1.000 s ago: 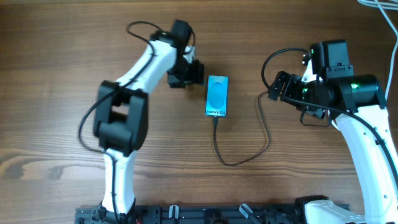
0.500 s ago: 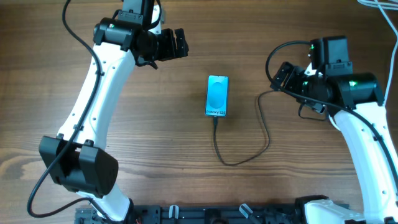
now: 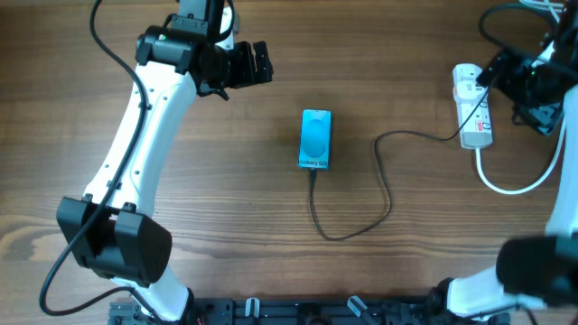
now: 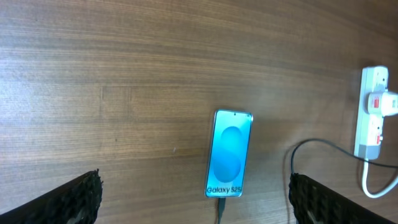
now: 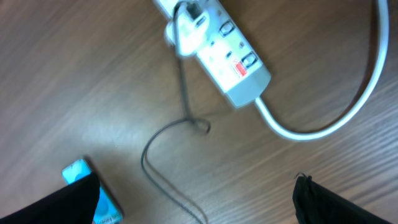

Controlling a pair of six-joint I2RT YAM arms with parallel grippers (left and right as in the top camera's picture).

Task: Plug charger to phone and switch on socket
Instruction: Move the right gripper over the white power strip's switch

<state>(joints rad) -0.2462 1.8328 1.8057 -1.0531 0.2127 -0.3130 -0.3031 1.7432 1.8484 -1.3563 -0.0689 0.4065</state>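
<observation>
Wooden table (image 3: pixel 271 262): charger (image 3: pixel 312 194) joins phone (image 3: pixel 315 138) and socket (image 3: pixel 472 113).

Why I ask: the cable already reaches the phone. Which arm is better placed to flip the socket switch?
Right. The right gripper hovers close by the socket, its camera seeing the red switch; the left gripper hovers just left of the phone.
</observation>
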